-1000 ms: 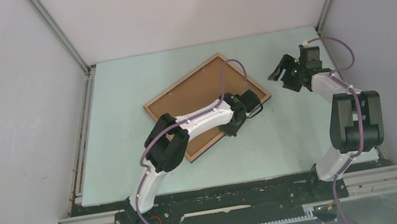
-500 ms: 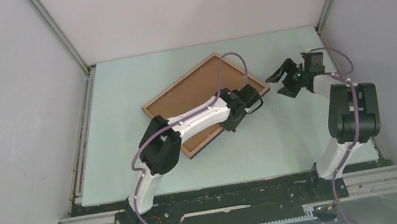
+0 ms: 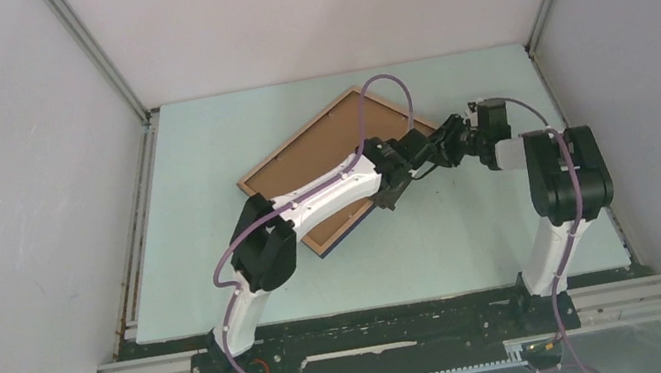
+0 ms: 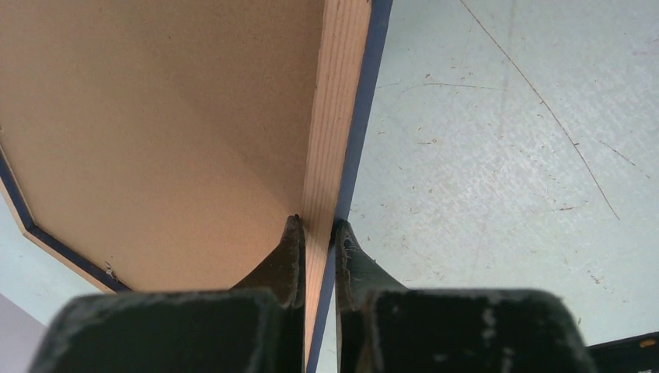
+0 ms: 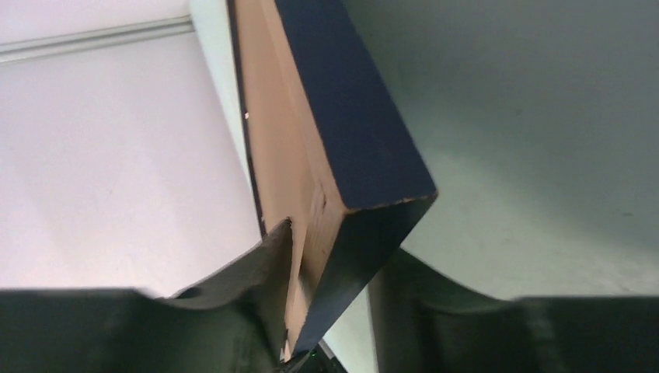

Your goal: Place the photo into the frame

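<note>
- Now the frame [image 4: 334,116] is over the middle of the table [image 3: 438,249]. It is turned slantwise, with its wood side up.
- Its right corner looks lifted off the table. The near corner shows a strip of dark blue.
- The photo [image 3: 319,153] sits inside the frame. Only its plain brown back shows, so the beach side cannot be seen.
- The left claw [image 4: 317,231] is almost shut. It pinches the frame's near right rail.
- One side of that claw is inside the frame, right by the brown back. The other side is on the blue outer edge.
- The right claw [image 5: 338,249] is at the frame's right corner. The corner pokes in between its two fingers [image 5: 272,249].
- One of them lies on the wood side. The other is just beside the blue edge.
- I cannot tell if they squeeze the corner or only sit around it.
- From above, the two claws are close together on the same right side of the frame.
</note>
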Robot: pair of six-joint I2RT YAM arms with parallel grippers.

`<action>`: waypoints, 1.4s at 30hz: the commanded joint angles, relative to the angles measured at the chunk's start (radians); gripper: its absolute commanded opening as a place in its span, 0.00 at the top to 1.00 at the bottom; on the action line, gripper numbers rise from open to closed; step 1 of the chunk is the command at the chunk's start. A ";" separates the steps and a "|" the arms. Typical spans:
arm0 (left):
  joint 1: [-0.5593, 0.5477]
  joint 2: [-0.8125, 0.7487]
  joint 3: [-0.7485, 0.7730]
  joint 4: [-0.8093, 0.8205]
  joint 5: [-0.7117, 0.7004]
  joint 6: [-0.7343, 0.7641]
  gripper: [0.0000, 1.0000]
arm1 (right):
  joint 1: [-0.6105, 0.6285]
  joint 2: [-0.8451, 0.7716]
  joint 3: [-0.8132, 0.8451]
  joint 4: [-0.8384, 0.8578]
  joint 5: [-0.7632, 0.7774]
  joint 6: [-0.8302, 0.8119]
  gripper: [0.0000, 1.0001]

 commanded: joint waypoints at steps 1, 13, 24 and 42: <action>0.007 -0.097 0.048 -0.025 -0.105 0.023 1.00 | 0.049 -0.029 -0.064 0.317 -0.080 0.243 0.61; -0.058 -0.175 -0.100 -0.030 -0.321 0.009 0.09 | 0.085 -0.118 -0.181 0.446 -0.041 0.441 1.00; -0.174 -0.045 -0.124 -0.065 -0.540 0.035 0.05 | 0.074 -0.126 -0.256 0.541 -0.023 0.574 1.00; -0.119 0.003 -0.209 0.028 -0.758 0.128 0.42 | 0.042 -0.137 -0.297 0.653 -0.078 0.623 1.00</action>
